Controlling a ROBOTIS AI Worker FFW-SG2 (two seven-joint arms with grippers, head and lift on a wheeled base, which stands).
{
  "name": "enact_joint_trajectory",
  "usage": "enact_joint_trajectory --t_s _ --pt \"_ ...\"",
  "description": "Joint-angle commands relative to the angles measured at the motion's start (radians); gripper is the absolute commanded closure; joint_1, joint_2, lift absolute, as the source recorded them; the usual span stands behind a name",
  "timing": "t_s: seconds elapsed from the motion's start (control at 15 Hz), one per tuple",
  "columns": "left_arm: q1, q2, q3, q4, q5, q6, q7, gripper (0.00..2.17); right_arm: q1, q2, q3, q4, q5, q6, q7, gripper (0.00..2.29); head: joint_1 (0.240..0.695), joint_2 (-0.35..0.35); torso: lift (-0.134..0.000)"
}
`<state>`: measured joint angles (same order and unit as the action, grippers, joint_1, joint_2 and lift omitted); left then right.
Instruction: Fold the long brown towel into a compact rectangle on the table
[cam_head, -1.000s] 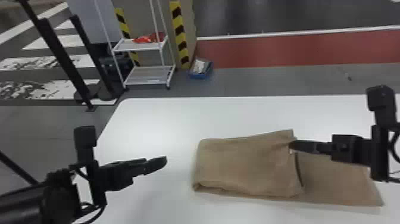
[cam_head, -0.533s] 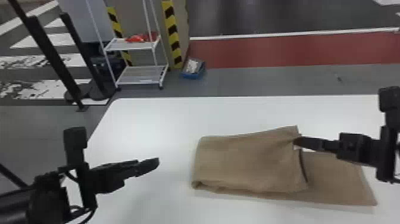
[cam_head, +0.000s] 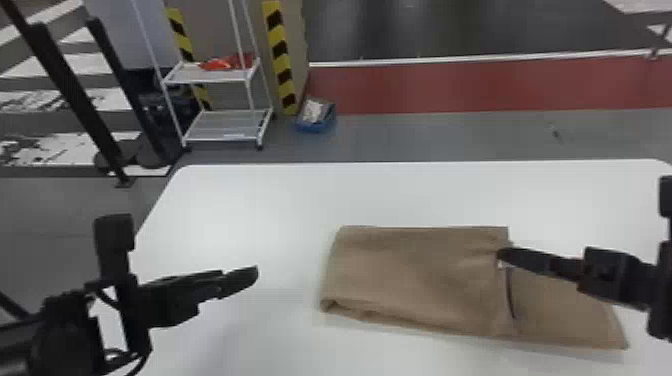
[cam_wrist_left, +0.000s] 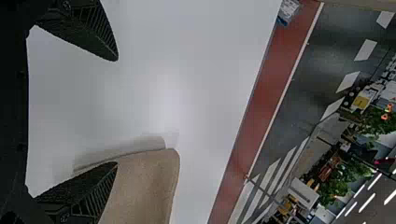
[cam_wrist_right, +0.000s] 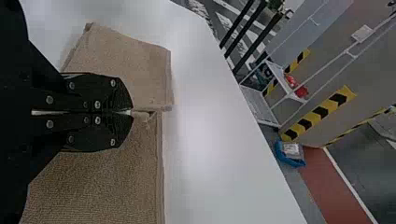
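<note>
two fingers of the left gripper (cam_wrist_left: 116, 112) are standing wide apart, holding nothing, left of the brown towel (cam_head: 420, 275). the towel is lying part-folded on the desk (cam_head: 250, 200), probably behaving light, soft and limp, its near corner needing separate support. farther back, the right gripper (cam_wrist_right: 132, 112) is pinching the upper layer's end near its far corner, a sensible hold for squaring.
</note>
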<state>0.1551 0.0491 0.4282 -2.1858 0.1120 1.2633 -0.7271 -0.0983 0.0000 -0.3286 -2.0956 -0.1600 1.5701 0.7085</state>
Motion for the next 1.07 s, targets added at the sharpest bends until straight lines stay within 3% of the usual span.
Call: enact_joint_trajectory --t_s 0.0,0.2,0.47,0.73,1.0 --pt "-0.002 0.000 0.001 0.001 0.000 0.000 0.000 0.09 0.006 0.001 -0.076 -0.058 -0.041 0.002 0.002 1.48 0.695 0.121 -0.125" --pt "-0.002 0.000 -0.003 0.003 -0.002 0.000 -0.003 0.09 0.092 0.001 -0.107 -0.020 -0.078 0.002 0.006 1.48 0.695 0.087 -0.125" --pt "-0.008 0.000 -0.019 0.004 -0.017 0.000 0.000 0.09 0.080 0.001 -0.181 0.002 -0.125 0.002 0.017 1.48 0.695 0.074 -0.125" --pt "-0.012 0.000 -0.022 0.004 -0.026 0.000 0.000 0.09 0.074 0.001 -0.323 0.002 -0.196 0.002 0.039 1.48 0.695 0.046 -0.125" --pt "-0.019 -0.003 -0.048 0.009 -0.038 0.000 0.005 0.09 0.080 0.001 -0.343 0.118 -0.185 0.002 0.034 1.48 0.695 -0.005 -0.125"
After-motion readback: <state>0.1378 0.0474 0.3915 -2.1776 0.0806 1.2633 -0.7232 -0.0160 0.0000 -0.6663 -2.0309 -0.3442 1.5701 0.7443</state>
